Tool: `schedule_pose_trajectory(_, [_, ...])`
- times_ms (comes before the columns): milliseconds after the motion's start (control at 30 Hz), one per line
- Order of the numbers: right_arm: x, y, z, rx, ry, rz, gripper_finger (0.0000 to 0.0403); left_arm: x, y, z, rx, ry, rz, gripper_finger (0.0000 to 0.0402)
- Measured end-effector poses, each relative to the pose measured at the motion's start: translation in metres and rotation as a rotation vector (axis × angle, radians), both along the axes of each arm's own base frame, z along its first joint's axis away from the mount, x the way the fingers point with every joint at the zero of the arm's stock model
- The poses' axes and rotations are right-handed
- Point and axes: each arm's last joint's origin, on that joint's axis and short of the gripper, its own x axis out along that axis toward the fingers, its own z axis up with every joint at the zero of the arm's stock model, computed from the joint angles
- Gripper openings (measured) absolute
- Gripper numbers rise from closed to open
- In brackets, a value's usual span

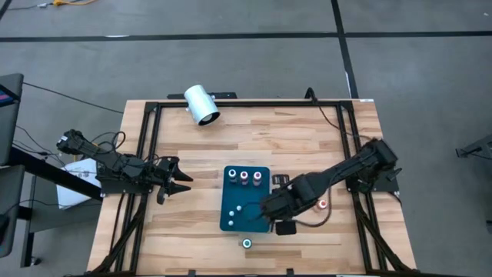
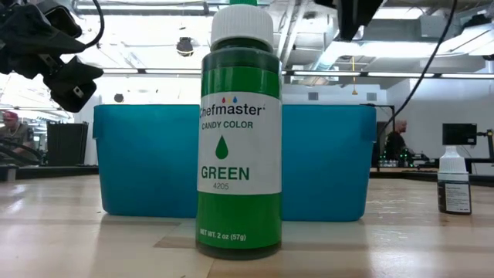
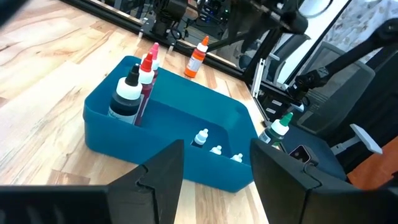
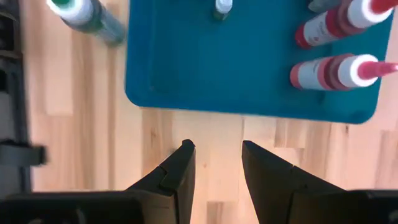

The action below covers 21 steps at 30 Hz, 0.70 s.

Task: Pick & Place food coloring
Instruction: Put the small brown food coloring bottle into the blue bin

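The food coloring bottles are spread in and around a blue bin [image 1: 247, 201]. Three stand upright along its far wall [image 1: 244, 176], and red-bodied ones show in the right wrist view [image 4: 333, 71]. Tiny white-topped ones [image 3: 202, 137] sit on the bin floor. A green bottle [image 2: 239, 131] stands on the table near the near edge [image 1: 247, 244]. An orange-topped one [image 1: 322, 205] stands right of the bin. My right gripper [image 4: 217, 149] is open and empty, above bare wood just beside the bin's right wall [image 1: 269, 208]. My left gripper [image 1: 184, 181] waits open, left of the bin.
A big white cylinder [image 1: 202, 105] lies near the table's far edge. Black frame rails [image 1: 146, 138] run along the table's left, right and far sides. Bare wood lies between the left gripper and the bin and across the far half.
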Motion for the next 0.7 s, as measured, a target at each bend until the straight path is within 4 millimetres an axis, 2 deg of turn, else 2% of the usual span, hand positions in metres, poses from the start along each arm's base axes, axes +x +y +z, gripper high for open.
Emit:
schedule_pose_trajectory(133, [-0.019, -0.001, -0.001, 0.030, -0.035, -0.010, 0.0121, 0.000, 0.000, 0.000, 0.000, 0.001, 0.000, 0.0174])
schedule_pose_trajectory(333, [-0.043, 0.006, -0.016, 0.023, -0.001, 0.008, 0.0121, 0.000, 0.000, 0.000, -0.063, 0.012, 0.009, 0.0174])
schedule_pose_trajectory(700, [-0.059, 0.032, -0.043, 0.049, -0.026, 0.073, 0.0121, 0.000, 0.000, -0.001, -0.084, 0.022, 0.012, 0.0174])
